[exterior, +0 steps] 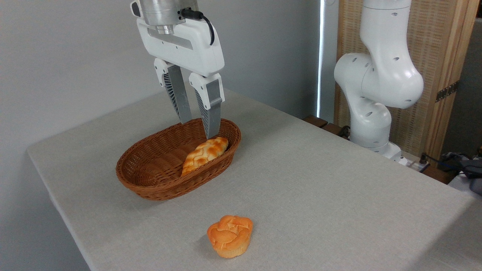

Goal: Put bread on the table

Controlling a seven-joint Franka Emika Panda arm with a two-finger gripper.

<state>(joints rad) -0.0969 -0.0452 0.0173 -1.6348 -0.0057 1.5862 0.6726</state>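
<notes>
- Above the wicker basket (177, 162), the gripper (196, 130) hangs with its fingers (211, 113) fully open and nothing held between them; their tips sit well above the basket's rim.
- Well in front of the basket, toward the camera and a little to its right, the bread (230, 236) sits upright on the counter (339, 195), clear of everything else.
- From the fingers, the bread lies forward and lower, apart from the basket; squat and round, it offers no real long axis to line up with.
- Inside the basket, a braided loaf (205, 154) leans against the right-hand wall, well below the fingertips.
- By this view, the bread is already on the counter, so the task looks done.
- No brand, label or legible writing shows anywhere.
</notes>
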